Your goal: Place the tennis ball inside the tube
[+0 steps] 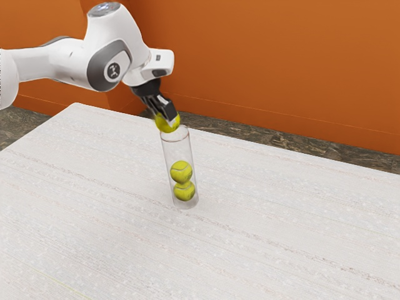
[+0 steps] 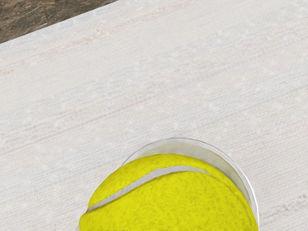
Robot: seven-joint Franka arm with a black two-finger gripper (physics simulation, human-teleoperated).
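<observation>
My gripper point(image 1: 165, 114) is shut on a yellow tennis ball point(image 1: 167, 122), its fingers on either side of it. The ball is at the open top of the clear tube point(image 1: 181, 150), overlapping the rim's side toward the exterior view's left. The tube stands upright on the table, with a tennis ball point(image 1: 181, 172) inside resting on another tennis ball point(image 1: 184, 191) near the bottom. In the wrist view the held ball point(image 2: 168, 197) covers most of the tube's mouth; part of the tube's rim point(image 2: 243, 175) curves out past it.
The white table point(image 1: 275, 219) spreads around the tube. Its far edge runs behind the tube, with dark floor point(image 1: 281, 145) and an orange wall point(image 1: 281, 69) beyond. The arm reaches in over the table from the exterior view's left.
</observation>
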